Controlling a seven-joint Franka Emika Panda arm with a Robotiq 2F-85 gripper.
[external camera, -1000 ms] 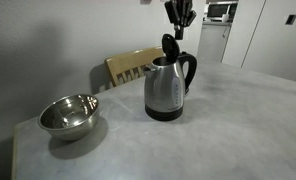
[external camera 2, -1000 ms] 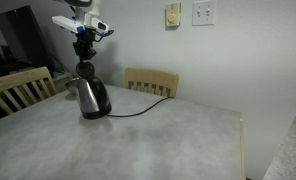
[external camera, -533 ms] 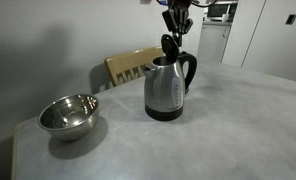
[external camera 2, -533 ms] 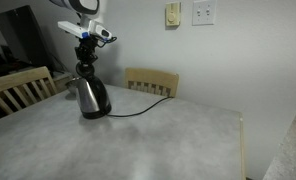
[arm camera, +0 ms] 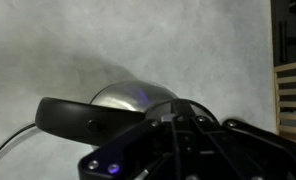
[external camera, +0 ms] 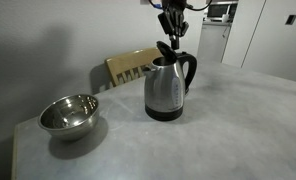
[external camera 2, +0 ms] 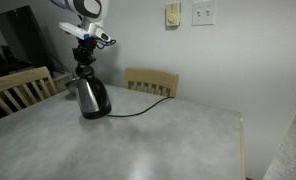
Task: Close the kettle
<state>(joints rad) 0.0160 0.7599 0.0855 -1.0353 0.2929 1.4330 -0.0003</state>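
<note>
Your task is not done yet: the tall brushed stainless-steel electric kettle (external camera: 165, 90) has its black hinged lid (external camera: 166, 47) tilted partway down over the open mouth. What is left, as I judge it, is to push that lid down until it seats. Your gripper (external camera: 174, 30) hangs directly above the kettle, just over the lid's top edge. I cannot tell whether it touches, but its fingers are together. The kettle stands upright on its black round base (external camera: 164, 115) on the grey table (external camera: 233, 125). The wide shiny steel bowl (external camera: 68, 113) is well apart from the kettle, and the wooden chair (external camera: 128, 66) is behind it.
</note>
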